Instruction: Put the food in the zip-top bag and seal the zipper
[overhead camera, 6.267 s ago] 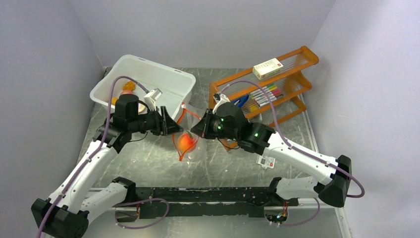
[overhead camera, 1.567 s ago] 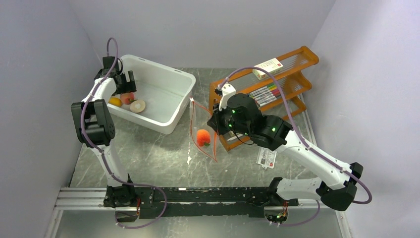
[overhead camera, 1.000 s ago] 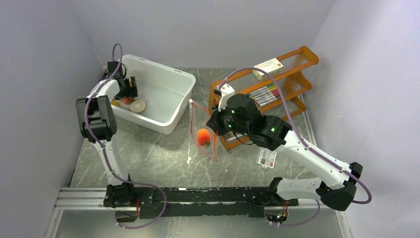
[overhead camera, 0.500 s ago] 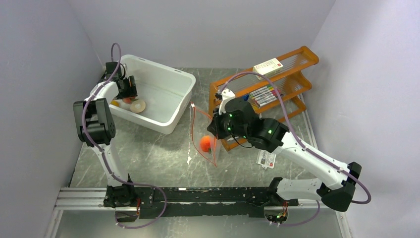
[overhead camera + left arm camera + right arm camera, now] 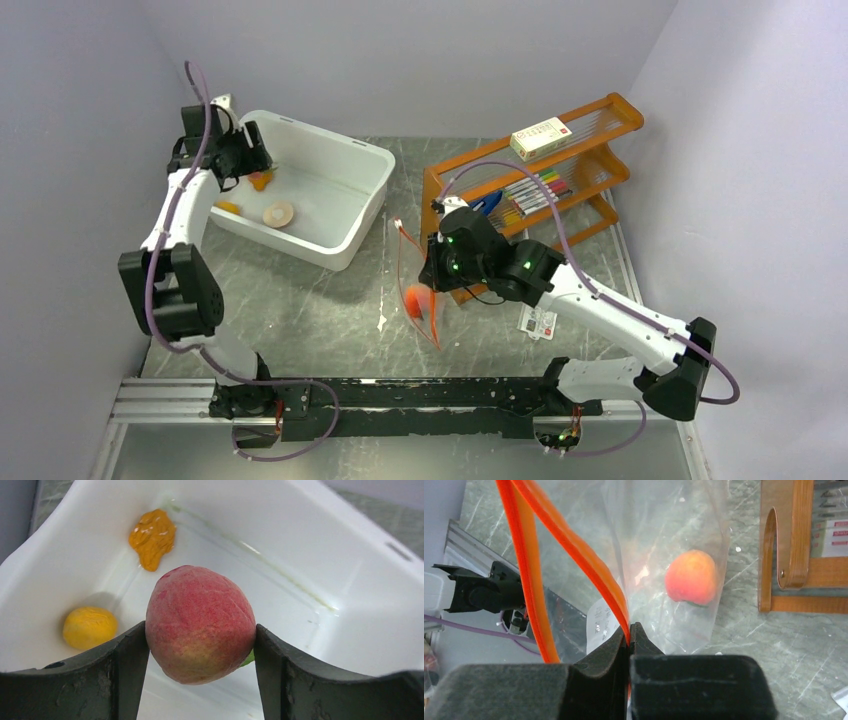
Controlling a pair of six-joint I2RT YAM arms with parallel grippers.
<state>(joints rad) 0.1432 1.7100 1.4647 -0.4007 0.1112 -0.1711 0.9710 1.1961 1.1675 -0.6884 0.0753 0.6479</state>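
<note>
My left gripper [image 5: 243, 160] is shut on a peach-pink fruit [image 5: 200, 625] and holds it above the white tub's far left corner. An orange lump [image 5: 152, 537] and a yellow fruit [image 5: 89, 626] lie on the tub floor below; a tan round slice [image 5: 279, 213] lies there too. My right gripper [image 5: 432, 268] is shut on the orange-red zipper [image 5: 569, 545] and holds the clear zip-top bag [image 5: 659, 540] hanging with its mouth apart. An orange fruit [image 5: 691, 576] sits inside the bag, also visible from above [image 5: 417, 298].
The white tub [image 5: 340, 160] stands at the back left. A wooden rack [image 5: 590, 120] with coloured markers [image 5: 535, 190] and a white box [image 5: 541, 138] stands just right of the bag. A small card [image 5: 540, 322] lies on the table. Walls close in left and right.
My left gripper closed on the peach-pink fruit in the tub and lifted it up and left. My right gripper shifted the bag slightly nearer.
</note>
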